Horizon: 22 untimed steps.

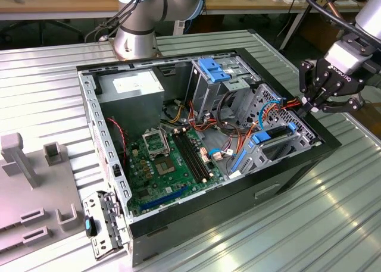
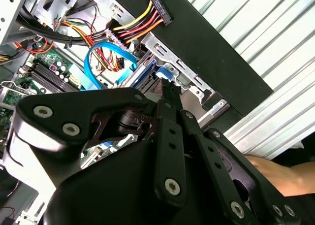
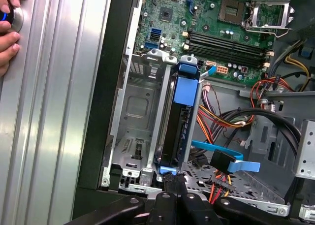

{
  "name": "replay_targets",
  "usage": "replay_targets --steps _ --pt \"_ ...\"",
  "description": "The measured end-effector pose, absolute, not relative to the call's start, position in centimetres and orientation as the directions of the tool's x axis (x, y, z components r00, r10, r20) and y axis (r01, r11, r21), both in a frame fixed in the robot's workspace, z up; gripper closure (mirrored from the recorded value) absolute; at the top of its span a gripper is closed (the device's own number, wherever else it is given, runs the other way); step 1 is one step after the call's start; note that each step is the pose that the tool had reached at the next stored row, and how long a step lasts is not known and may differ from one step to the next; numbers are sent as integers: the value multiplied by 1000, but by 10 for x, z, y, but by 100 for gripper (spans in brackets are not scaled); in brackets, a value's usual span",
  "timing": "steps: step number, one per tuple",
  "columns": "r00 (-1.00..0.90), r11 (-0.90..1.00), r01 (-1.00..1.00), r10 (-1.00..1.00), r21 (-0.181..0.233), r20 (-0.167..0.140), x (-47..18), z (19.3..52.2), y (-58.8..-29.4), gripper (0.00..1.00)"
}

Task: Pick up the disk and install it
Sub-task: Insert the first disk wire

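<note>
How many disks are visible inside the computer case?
1. The disk stands on edge in the drive cage by the case wall, with the gripper at its end. Other disks may be hidden in the cages.

No lettering is legible except ROBOTIQ on the gripper, not even on the white sticker (image 1: 138, 81).

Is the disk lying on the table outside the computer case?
No, the disk stands on edge inside the metal drive bay.
</note>
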State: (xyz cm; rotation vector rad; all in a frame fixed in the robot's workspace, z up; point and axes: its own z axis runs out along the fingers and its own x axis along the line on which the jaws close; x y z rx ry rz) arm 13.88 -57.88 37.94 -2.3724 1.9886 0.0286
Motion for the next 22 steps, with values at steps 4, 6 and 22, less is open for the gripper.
replay_targets --steps 4,6,22 --pt "216 -215 -976 -975 -23 -44 139 379 -579 89" --pt "242 -242 -970 -969 -23 -43 139 379 -579 89" --pt "387 -386 -922 -921 -23 -44 164 379 -573 75"
